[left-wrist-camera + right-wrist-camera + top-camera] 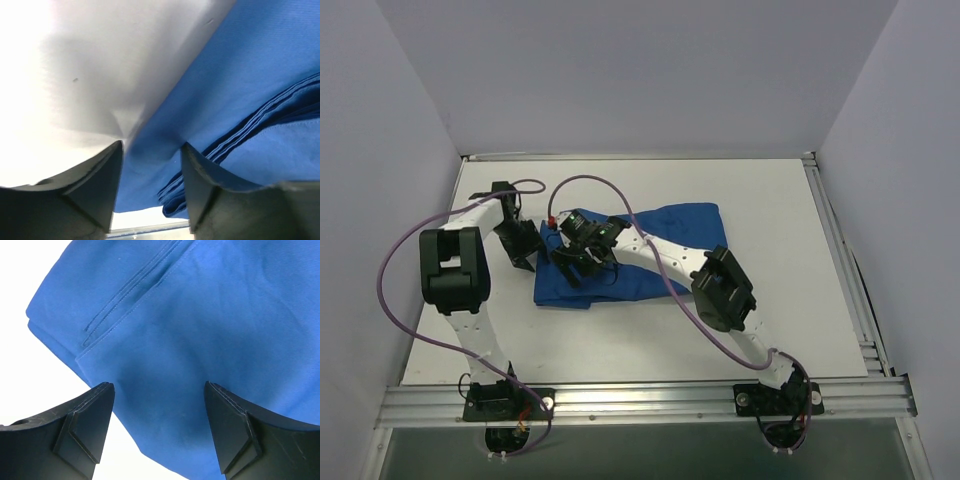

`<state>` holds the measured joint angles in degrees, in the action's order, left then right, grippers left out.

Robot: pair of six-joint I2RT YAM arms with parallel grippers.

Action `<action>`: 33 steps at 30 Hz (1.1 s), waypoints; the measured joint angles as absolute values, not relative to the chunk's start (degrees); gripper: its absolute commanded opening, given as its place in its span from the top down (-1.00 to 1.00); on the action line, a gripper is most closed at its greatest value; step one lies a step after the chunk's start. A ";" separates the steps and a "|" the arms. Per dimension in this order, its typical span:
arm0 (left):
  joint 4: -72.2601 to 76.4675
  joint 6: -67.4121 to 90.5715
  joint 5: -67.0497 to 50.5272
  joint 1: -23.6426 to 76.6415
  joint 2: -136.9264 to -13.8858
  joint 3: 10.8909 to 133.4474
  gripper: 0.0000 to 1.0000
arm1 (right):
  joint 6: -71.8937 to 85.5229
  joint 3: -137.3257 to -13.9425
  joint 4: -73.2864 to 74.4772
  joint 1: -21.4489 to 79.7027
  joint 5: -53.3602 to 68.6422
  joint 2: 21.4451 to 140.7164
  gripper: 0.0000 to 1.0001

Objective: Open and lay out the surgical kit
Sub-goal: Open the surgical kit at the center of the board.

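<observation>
Top external view. Item: blue cloth wrap [692,226], folded into a flat bundle, lying on the white table [770,320] a little left of centre. Contents of the kit: none showing; whether anything sits inside the folds cannot be told. Left gripper [526,256]: at the bundle's left edge. Right gripper [572,262]: over the bundle's left part, just beside the left one.

Left wrist view. Jaws apart at a moderate width, set low over the surface. The wrap's outer edge runs through the gap, bare table on one side, cloth on the other. No pinch on the cloth shows. Stacked layers with stitch lines lie to the right.

Right wrist view. Jaws wide and empty, poised above the top layer. A stitched hem [130,295] runs diagonally ahead; the bundle's corner meets the table at left.

Step in hand, as judged: the opening stage, with no fold turned back yet. Next move calls for the left fingers to close on the top layer only, not the whole stack, then draw it outward. With the two grippers so near each other, clearance between them needs care.
</observation>
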<state>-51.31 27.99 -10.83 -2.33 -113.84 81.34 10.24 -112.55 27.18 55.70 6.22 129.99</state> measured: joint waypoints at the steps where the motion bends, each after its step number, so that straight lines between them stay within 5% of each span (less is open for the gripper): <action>1: -51.05 27.99 -10.68 -2.02 -114.08 81.36 -0.08 | 10.33 -112.55 27.18 55.86 6.31 129.99 -0.46; 5: -49.87 27.94 -10.13 -0.82 -115.68 81.49 0.35 | 10.52 -112.55 27.20 55.96 6.57 129.99 -0.44; 6: -49.91 28.03 -10.33 -0.82 -115.81 81.71 0.70 | 10.63 -112.55 27.20 55.96 6.79 129.99 -0.43; 8: -50.02 28.25 -10.74 -0.80 -115.85 82.04 0.95 | 10.70 -112.55 27.20 56.05 7.27 129.99 -0.43; 33: -50.57 28.49 -9.91 -0.71 -115.90 82.65 0.95 | 5.50 -118.58 27.86 59.68 8.51 134.67 -0.40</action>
<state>-50.57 28.49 -9.91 -0.71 -115.90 82.65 5.50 -118.58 27.86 59.68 8.51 134.67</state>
